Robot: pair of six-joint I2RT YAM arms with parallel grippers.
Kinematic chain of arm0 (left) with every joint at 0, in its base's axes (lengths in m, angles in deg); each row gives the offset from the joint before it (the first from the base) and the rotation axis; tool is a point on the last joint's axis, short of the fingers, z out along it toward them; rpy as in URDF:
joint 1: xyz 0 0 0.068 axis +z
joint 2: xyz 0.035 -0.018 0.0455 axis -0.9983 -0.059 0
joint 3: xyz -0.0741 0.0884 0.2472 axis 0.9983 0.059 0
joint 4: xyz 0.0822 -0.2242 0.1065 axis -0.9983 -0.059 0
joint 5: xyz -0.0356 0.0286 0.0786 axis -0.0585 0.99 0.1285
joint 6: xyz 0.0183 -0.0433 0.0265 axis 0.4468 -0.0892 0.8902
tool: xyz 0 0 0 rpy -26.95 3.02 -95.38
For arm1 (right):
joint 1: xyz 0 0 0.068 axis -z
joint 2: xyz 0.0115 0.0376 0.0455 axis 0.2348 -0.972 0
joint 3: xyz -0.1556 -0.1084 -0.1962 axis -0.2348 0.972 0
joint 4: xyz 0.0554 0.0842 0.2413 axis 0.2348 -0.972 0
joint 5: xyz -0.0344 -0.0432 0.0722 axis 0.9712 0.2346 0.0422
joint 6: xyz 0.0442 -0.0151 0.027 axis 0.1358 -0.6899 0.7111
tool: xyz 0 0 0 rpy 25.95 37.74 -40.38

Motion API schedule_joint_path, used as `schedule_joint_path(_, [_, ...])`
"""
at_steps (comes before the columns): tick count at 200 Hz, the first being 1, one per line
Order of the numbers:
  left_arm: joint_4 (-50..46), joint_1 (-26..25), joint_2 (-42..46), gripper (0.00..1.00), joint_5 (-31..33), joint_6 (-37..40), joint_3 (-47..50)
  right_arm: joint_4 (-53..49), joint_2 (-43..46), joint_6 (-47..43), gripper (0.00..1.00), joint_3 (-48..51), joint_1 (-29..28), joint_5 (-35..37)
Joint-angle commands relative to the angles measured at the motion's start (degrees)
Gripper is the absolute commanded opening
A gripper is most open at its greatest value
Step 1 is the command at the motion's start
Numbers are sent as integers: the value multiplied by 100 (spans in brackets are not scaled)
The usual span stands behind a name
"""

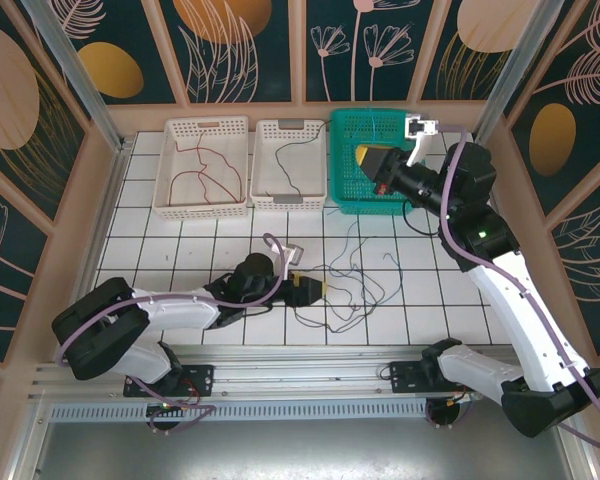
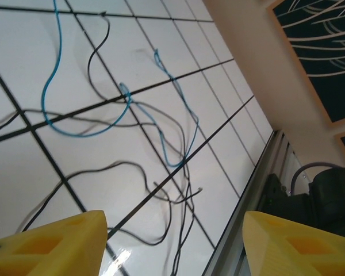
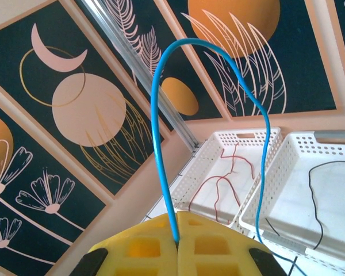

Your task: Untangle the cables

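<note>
Yellow fingers (image 3: 132, 253) of the right claw (image 3: 177, 233) were pressed tight together on a blue cable (image 3: 155, 115), which rose from the pinch in a tall arch and fell away toward the baskets. Seen from above, this claw hung over the green basket (image 1: 337, 190) at the far right of the table (image 1: 430, 300).

The step in hand looked like sorting a freed strand by colour. The next move would call for lowering the blue cable into the green basket and parting the fingers, with its whole length clear of the rim.

Low over the tiles, the left claw (image 1: 305, 287) stood well open and held nothing. The remaining cables (image 1: 350, 285) lay just ahead of it, near the middle of the table. Its next grab would need to take one strand alone without dragging its neighbours.

Those cables were thin and limp. Black strands (image 2: 92, 63) and another blue strand (image 2: 49, 98) looped over and under each other in loose curls. Red cables (image 1: 205, 170) lay in the left white basket (image 1: 165, 170), and a black cable (image 1: 290, 170) lay in the middle white basket (image 1: 292, 200).
</note>
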State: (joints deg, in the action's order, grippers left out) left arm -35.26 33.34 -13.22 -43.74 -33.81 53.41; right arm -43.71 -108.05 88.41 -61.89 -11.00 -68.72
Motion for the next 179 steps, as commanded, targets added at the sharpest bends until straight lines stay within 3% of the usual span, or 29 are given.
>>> schedule_joint_path(1, [7,-11,-80,64,-121,-2,205,39,181,-101,0,78,14,-6])
schedule_joint_path(56, [136,-151,-239,64,-375,-142,449,0,158,-133,0,88,21,155])
schedule_joint_path(98, [37,-366,-426,64,-371,-94,435,-90,121,-80,0,73,149,728])
schedule_joint_path(179, [-416,-704,-756,62,81,83,182,94,-77,113,0,202,400,520])
